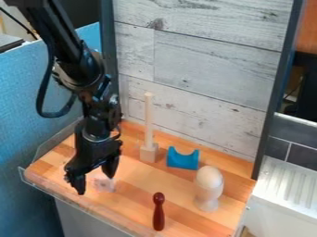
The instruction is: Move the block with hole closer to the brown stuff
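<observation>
Evidently, the wooden surface (136,178) carries the work, with the black gripper (95,184) over its left part in the camera view, jaws well parted; whether they have hold of anything cannot be told. A wooden peg on a base (148,152) and a blue curved piece (182,159) stand behind the brown pin (158,211). Smallest, a pale see-through block (104,183), hole not discernible, sits at the jaw tips, nearer the right-hand one in view, apart from the pin.

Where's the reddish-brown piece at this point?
In the camera view, the reddish-brown piece is near the front edge of the wooden top, with the pale egg-shaped piece to its right and the gripper farther off, up and left.
</observation>
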Robot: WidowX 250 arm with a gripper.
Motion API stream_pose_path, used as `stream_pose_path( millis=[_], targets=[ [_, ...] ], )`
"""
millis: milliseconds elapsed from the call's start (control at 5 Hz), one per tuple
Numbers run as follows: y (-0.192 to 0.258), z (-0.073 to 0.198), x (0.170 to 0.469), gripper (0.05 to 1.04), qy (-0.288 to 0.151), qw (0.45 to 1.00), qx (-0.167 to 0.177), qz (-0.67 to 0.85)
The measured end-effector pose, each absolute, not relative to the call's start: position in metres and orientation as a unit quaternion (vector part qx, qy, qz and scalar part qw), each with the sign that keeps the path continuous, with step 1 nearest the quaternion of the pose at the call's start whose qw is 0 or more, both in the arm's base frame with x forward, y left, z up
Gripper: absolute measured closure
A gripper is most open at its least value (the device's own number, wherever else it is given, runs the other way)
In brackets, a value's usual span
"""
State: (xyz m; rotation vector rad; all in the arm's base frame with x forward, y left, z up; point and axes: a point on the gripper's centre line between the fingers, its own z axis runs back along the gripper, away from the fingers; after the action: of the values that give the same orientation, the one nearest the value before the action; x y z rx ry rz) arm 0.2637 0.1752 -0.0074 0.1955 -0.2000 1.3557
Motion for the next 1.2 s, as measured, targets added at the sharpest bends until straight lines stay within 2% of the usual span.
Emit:
stream_pose_path(
  millis=[600,1200],
  targets=[
    [0.186,-0.009,0.279,0.083,-0.105,0.745,0.095,0.653],
    [0.181,-0.037,0.278,0.083,-0.079,0.752,0.112,0.644]
  ],
)
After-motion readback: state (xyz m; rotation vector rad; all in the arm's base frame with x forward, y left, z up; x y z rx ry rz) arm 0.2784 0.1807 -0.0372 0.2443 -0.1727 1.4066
